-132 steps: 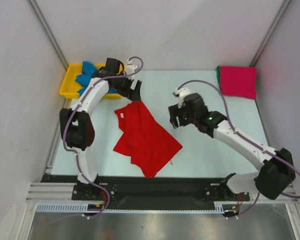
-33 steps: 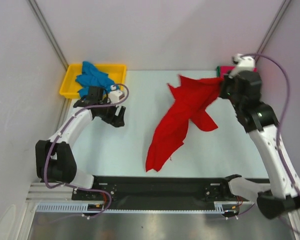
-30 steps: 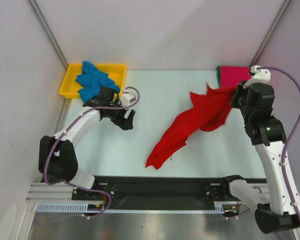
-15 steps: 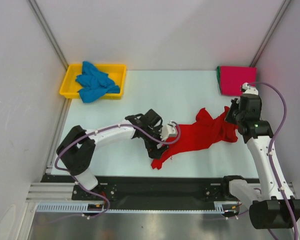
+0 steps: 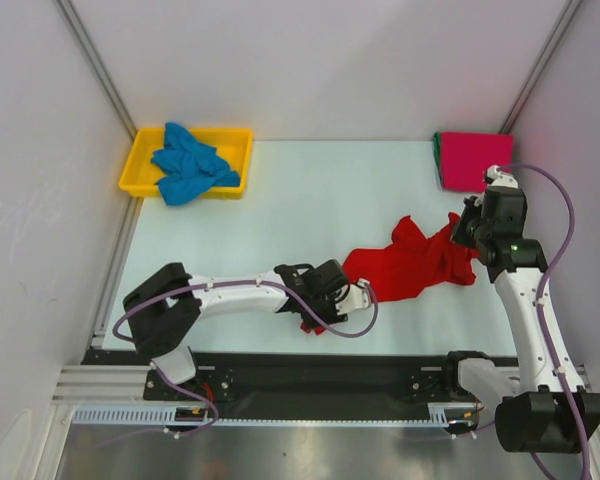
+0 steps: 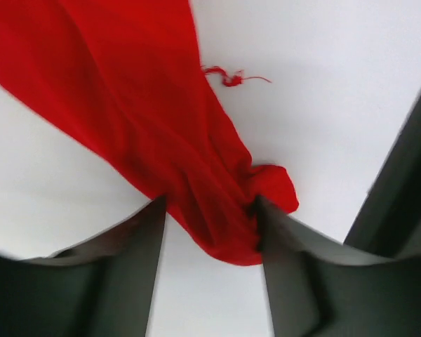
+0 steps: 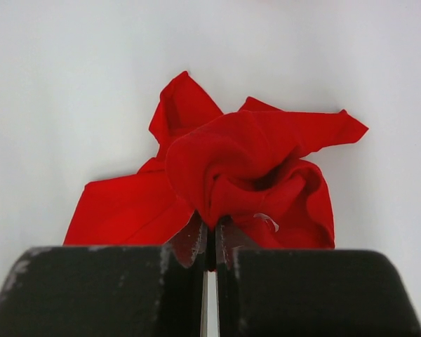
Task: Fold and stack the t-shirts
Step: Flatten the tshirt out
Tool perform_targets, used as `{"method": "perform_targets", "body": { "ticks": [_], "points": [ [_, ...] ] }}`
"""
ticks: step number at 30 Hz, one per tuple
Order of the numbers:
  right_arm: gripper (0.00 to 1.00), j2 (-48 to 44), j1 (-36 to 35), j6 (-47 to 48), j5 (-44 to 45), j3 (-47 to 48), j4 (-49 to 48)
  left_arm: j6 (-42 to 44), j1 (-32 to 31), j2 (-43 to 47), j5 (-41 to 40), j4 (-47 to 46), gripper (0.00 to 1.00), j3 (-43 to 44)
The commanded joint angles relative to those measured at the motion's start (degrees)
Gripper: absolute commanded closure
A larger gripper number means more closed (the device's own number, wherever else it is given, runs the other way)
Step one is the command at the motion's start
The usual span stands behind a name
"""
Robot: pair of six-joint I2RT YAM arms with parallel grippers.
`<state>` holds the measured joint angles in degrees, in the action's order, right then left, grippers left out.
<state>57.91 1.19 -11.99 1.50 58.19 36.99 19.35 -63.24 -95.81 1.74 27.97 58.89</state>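
Observation:
A bright red t-shirt [image 5: 410, 265] lies crumpled and stretched across the near middle of the table. My right gripper [image 5: 467, 235] is shut on its right end, and in the right wrist view the cloth [image 7: 245, 161] bunches just past the pinched jaws [image 7: 210, 228]. My left gripper [image 5: 313, 315] sits low at the shirt's near-left tip. In the left wrist view its jaws [image 6: 209, 203] stand partly apart, with that end of the cloth [image 6: 168, 126] between them, touching both fingers. A blue t-shirt [image 5: 190, 165] lies heaped at the far left. A folded magenta t-shirt [image 5: 475, 160] rests far right on a green edge [image 5: 437, 160].
The yellow tray [image 5: 135, 175] holding the blue shirt stands at the far-left corner. White walls close in the table on three sides. The black rail with both arm bases [image 5: 320, 375] runs along the near edge, close behind the left gripper.
The left arm swung from beside the tray down to the red shirt's near-left tip, and its jaws narrowed around it. The right gripper lifted the shirt's right end off the table into the air.

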Motion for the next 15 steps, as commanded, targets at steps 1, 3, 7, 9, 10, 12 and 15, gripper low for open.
{"method": "perform_targets", "body": {
  "ticks": [1, 3, 7, 9, 10, 12, 15],
  "points": [
    [1.00, -1.7, 0.3, 0.4, -1.0, 0.6, -1.3, 0.2, -0.4, -0.7, -7.3, -1.3, 0.48, 1.0],
    [1.00, -2.0, 0.7, 0.8, -0.9, 0.5, -1.2, 0.2, 0.0, 0.8, -6.8, 3.8, 0.61, 2.3],
    [1.00, -2.0, 1.7, 0.1, -0.9, 1.7, -1.5, 0.9, 2.1, 4.7, -5.5, 10.6, 0.90, 3.6],
    [1.00, -1.8, 2.5, -0.1, -1.0, 3.1, -2.1, 1.6, 4.5, 6.6, -4.5, 14.5, 1.00, 4.6],
    [1.00, -1.6, 2.8, -0.1, -1.0, 3.8, -2.4, 1.8, 5.9, 7.0, -3.6, 16.1, 1.00, 5.5],
    [1.00, 0.7, 3.0, -0.1, -2.0, 7.7, -3.2, 2.5, 12.6, 8.0, -0.7, 20.4, 1.00, 9.7],
    [1.00, 6.4, 3.0, -1.1, -5.3, 14.0, -9.4, 5.5, 25.2, 7.9, -0.9, 22.0, 1.00, 19.1]
  ]
}}
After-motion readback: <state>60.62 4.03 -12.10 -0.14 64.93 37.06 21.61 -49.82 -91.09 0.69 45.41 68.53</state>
